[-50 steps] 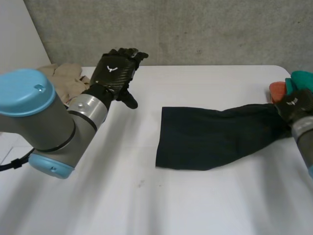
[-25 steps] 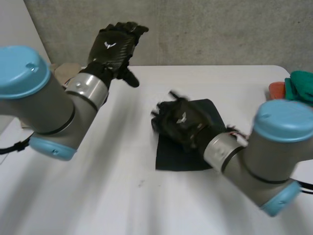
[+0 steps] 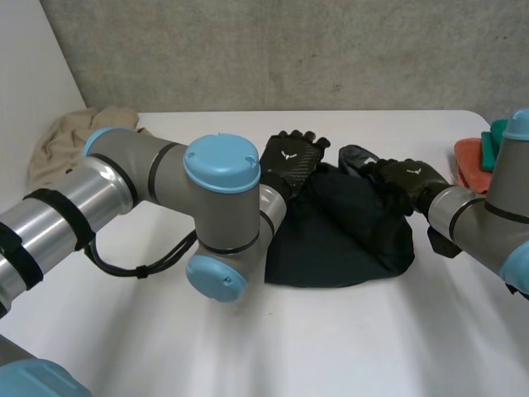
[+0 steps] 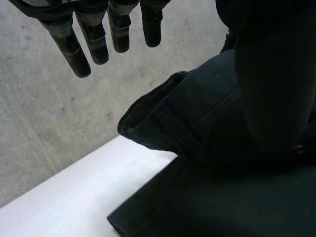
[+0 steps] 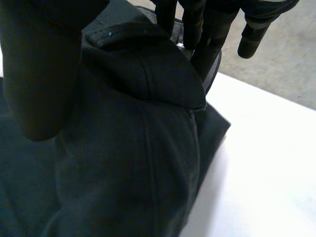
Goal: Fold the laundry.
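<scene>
The white desk (image 3: 347,347) has bare, open room on the near side of both hands, out to its near edge. The left arm (image 3: 140,178) reaches across it toward the middle. The dark cloth (image 3: 347,240) lies bunched and partly doubled over between the two hands, its near edge flat on the desk and its far edge lifted. A beige cloth (image 3: 62,141) lies heaped well apart from the left hand, at the desk's far corner. The left hand (image 3: 291,164) hovers at the dark cloth's far edge, fingers (image 4: 84,49) straight and spread, clear of the hem beneath them. The right hand (image 3: 409,178) hovers open over a raised fold of the hem, thumb and fingers (image 5: 197,29) apart. Beyond the right hand, at the desk's side edge, sit an orange thing (image 3: 471,161) and a teal thing (image 3: 500,132)
</scene>
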You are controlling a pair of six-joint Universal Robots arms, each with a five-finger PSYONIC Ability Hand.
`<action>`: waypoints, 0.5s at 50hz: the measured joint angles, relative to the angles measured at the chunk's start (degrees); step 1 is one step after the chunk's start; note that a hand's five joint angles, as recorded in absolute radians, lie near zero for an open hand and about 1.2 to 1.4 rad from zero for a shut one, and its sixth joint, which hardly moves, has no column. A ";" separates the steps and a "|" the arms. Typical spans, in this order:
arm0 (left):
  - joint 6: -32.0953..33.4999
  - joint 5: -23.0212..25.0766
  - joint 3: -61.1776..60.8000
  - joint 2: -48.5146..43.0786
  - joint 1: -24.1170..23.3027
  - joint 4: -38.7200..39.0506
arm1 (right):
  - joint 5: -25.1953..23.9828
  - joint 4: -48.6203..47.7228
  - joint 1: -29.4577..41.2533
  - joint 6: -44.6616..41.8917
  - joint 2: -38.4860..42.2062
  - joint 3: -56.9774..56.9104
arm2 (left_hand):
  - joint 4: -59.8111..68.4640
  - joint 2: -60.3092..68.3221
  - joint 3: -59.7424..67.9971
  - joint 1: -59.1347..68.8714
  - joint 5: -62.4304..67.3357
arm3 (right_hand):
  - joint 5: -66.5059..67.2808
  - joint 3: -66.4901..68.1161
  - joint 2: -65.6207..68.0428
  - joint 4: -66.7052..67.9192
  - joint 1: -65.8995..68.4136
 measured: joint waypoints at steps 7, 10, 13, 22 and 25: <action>-0.01 -0.21 -3.70 3.13 0.43 -0.36 | -2.00 -1.27 0.16 -0.48 -1.68 1.34 | 0.00 0.00 0.00 0.00 0.00 | 24.44 -11.30 24.79 24.71 24.22; -0.05 -0.16 -6.23 5.70 1.08 -0.24 | -2.15 -2.46 0.65 -0.86 -3.00 1.85 | 0.00 0.00 0.00 0.00 0.00 | 44.96 6.99 44.51 47.66 43.24; -0.10 -0.10 -9.05 8.67 2.42 -0.08 | -1.91 -3.91 2.01 -2.11 -3.79 2.29 | 0.00 0.00 0.00 0.00 0.00 | 49.09 13.41 48.30 54.55 46.78; -0.41 0.20 -17.04 17.12 8.40 1.26 | -1.20 -6.20 13.28 -15.66 -2.96 2.92 | 0.00 0.00 0.00 0.00 0.00 | 50.06 14.17 48.30 55.43 46.78; -0.57 0.30 -19.67 19.61 11.04 2.08 | -0.48 -6.23 18.69 -22.45 -0.28 2.47 | 0.00 0.00 0.00 0.00 0.00 | 45.65 4.71 44.24 46.24 42.61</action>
